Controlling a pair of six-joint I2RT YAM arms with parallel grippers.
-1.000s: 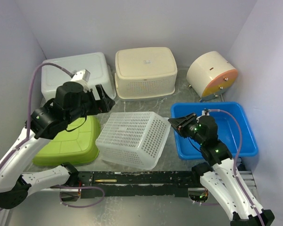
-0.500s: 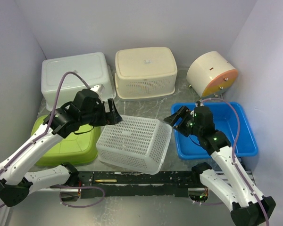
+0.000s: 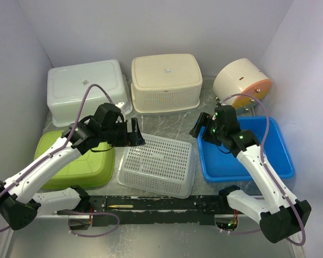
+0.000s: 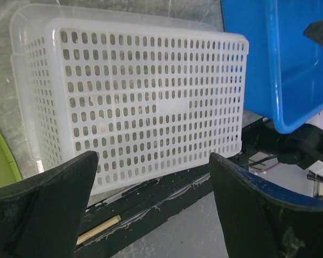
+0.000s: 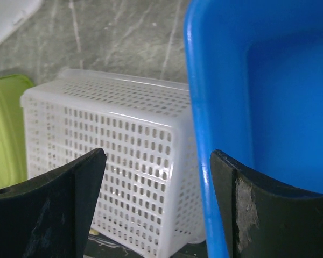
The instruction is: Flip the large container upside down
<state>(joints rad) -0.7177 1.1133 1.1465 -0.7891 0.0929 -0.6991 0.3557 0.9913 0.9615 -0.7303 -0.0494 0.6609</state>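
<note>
Grey marbled tabletop (image 3: 175, 121) carrying six containers. The large container (image 3: 159, 164), a white perforated basket, lies at near centre with its base facing up and its rim down on the tabletop, between the green tub (image 3: 91, 166) on the left and the blue bin (image 3: 274, 145) on the right. Its right side stands just beside the blue bin's wall. Along the far side, left to right: a white tub (image 3: 83, 88), a cream slotted basket (image 3: 166, 80) and a round cream drum with an orange face (image 3: 239, 80). The first two are bottom-up; the drum lies on its side.

The left pincer (image 3: 134, 134) hangs over the far left corner of the large container, fingers spread wide and holding nothing. The right pincer (image 3: 198, 130) hangs over the far left corner of the blue bin, likewise spread and empty. A thin pencil-like stick (image 3: 120, 206) lies on the black rail at the near edge.
</note>
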